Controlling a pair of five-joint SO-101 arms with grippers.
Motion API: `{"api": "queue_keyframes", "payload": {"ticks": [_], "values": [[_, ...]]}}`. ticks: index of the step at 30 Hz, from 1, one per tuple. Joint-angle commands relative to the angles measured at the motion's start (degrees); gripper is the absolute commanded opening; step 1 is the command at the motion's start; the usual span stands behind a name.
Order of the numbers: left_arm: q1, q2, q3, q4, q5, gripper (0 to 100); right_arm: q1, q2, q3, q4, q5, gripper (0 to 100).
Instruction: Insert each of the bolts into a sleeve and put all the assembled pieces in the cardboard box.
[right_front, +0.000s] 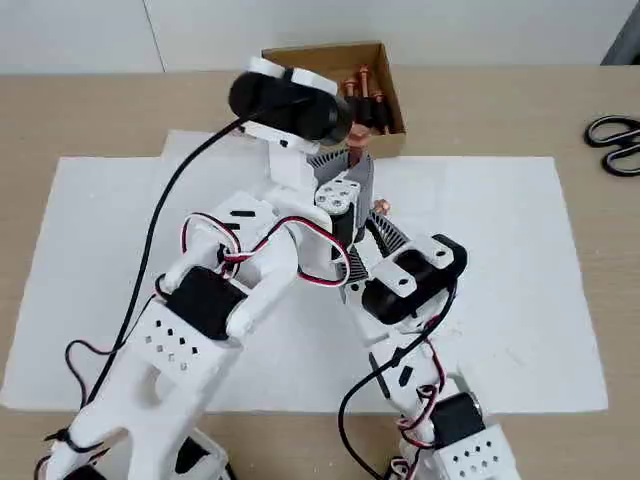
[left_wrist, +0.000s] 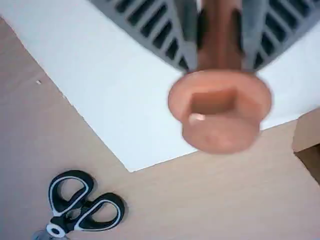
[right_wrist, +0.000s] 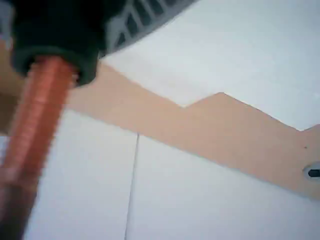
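My left gripper (left_wrist: 220, 47) is shut on an orange flanged bolt (left_wrist: 220, 112), whose head faces the left wrist camera. In the high view that gripper (right_front: 350, 168) hangs over the white sheet, just in front of the cardboard box (right_front: 392, 95). Several copper-coloured assembled pieces (right_front: 362, 95) lie in the box. My right gripper (right_wrist: 55, 22) is shut on a black sleeve with an orange threaded bolt shaft sticking out of it. From above, the right gripper (right_front: 378, 218) sits close beside the left one, with an orange tip (right_front: 381, 207) showing at its fingers.
A large white paper sheet (right_front: 480, 260) covers the middle of the wooden table. Black-handled scissors (right_front: 615, 143) lie at the table's far right, also seen as scissors (left_wrist: 82, 207) in the left wrist view. Both arms crowd the centre.
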Motion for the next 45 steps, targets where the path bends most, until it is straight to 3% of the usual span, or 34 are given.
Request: {"api": "queue_keyframes", "payload": {"ticks": [1, 23, 30, 45], "values": [[0.3, -1.6, -0.4, -1.0, -0.4, 1, 0.0, -0.7, -0.8, -1.3, 0.3, 0.4], [0.3, -2.0, -0.3, 6.7, -0.5, 1, 0.9, -0.7, -0.9, -1.3, 0.3, 0.4], [2.6, -1.6, 0.2, 6.4, -6.3, 1, 0.9, -0.7, -0.9, -1.3, 0.3, 0.4], [3.0, -1.7, 4.1, 8.6, -6.6, 1, 0.9, -0.7, -0.9, -1.3, 0.3, 0.4]]}}
